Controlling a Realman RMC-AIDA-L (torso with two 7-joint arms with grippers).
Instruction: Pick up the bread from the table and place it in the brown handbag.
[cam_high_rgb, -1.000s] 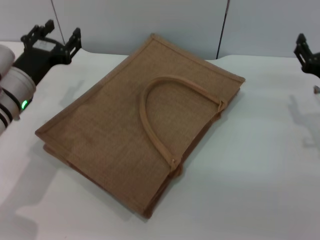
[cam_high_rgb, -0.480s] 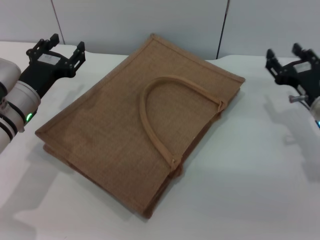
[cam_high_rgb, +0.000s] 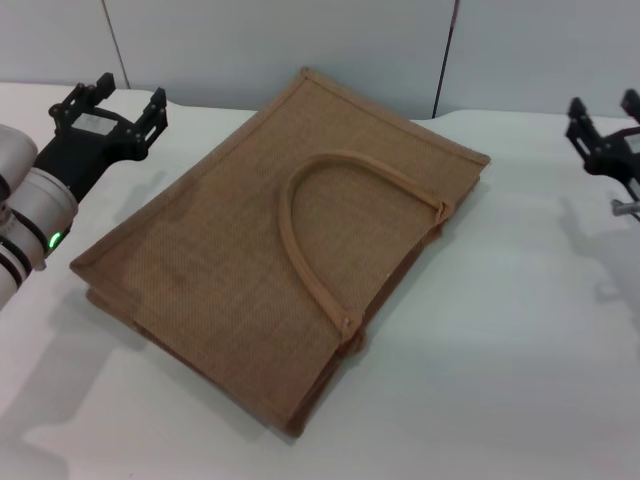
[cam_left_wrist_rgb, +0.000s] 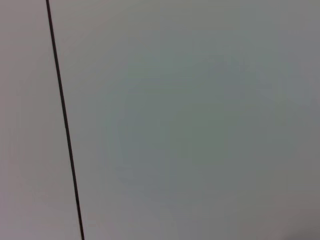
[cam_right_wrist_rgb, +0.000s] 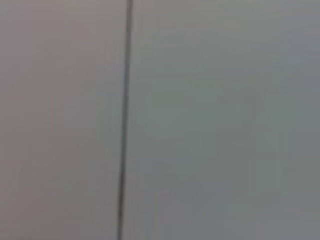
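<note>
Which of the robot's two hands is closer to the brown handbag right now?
The left hand, hovering open just beyond the brown handbag's left far edge; the right hand sits apart at the head view's right edge.

From my head camera, the right tool sits half out of frame at the right edge, so I can't tell how its fingers stand. The left arm runs off the left edge. The brown handbag lies flat on the tabletop, mouth pressed closed; I can't see inside it. The bread shows in none of my views. Both wrist cameras give me only a grey wall panel with one dark seam, blurred on the right wrist.
</note>
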